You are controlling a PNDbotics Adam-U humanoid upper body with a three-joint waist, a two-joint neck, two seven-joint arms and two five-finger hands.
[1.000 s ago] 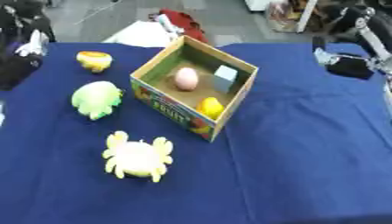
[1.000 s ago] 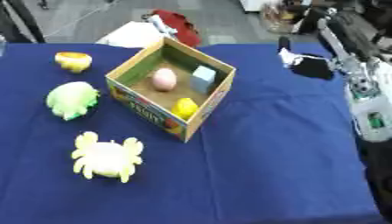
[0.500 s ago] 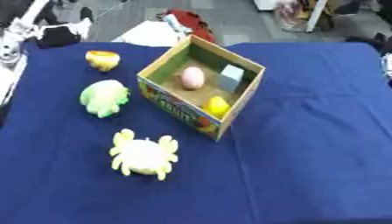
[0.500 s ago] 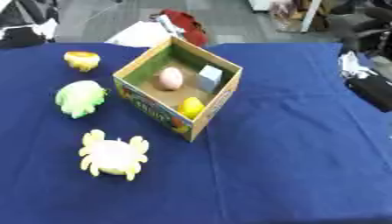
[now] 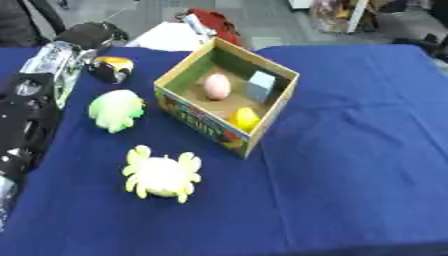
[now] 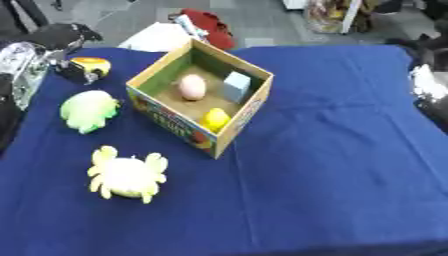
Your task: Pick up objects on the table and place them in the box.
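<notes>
The open cardboard box [image 5: 268, 113] stands mid-table, holding a pink egg [image 5: 215, 86], a pale blue block [image 5: 260, 85] and a small yellow piece [image 5: 246, 119]. Left of it lie a green soft toy [image 5: 116, 109] and, nearer me, a yellow crab toy [image 5: 162, 173]. A small yellow-and-orange toy [image 5: 115, 66] sits at the far left. My left arm comes up the left side, and its black left hand [image 5: 90, 33] is right at that toy, with dark parts against its lower side. The right hand [image 6: 426, 86] shows only as a blur at the right edge.
A blue cloth [image 5: 350, 150] covers the table. A red object [image 5: 219, 24] and something white [image 5: 166, 37] lie beyond the far edge, behind the box. Dark clutter [image 5: 420, 35] sits at the far right.
My left arm has swung in along the left side until its hand reached the yellow-and-orange toy. The right arm has drawn back to the right edge. The camera has shifted too.
</notes>
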